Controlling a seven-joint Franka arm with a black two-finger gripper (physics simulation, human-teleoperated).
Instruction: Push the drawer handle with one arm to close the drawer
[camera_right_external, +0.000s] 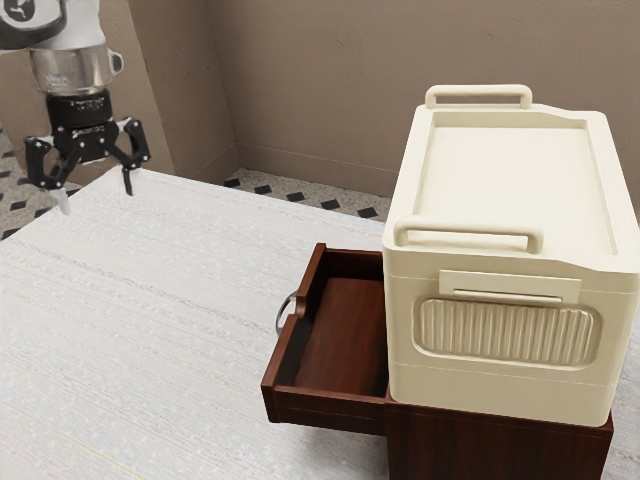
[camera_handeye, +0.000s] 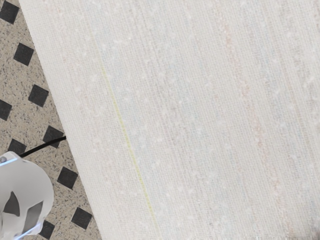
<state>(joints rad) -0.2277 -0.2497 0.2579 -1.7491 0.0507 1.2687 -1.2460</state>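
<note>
Brown walls (camera_right_external: 310, 80) stand behind your bench (camera_right_external: 130, 330). In the exterior view, the drawer (camera_right_external: 340, 335) is open and its handle (camera_right_external: 279, 316) untouched; your fingers (camera_right_external: 128, 181) are spread, well apart, near the bench's far corner. In the wrist view, the bench edge meets tiled floor (camera_handeye: 22, 75). I judge the whole push is left for you.

Has, on the bench (camera_right_external: 150, 300), beneath a storage box (camera_right_external: 510, 190), a cabinet (camera_right_external: 490, 447) with a drawer (camera_right_external: 341, 335) jutting toward the exterior view's left.

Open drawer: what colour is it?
The drawer is dark reddish brown; it shows best in the exterior view.
</note>
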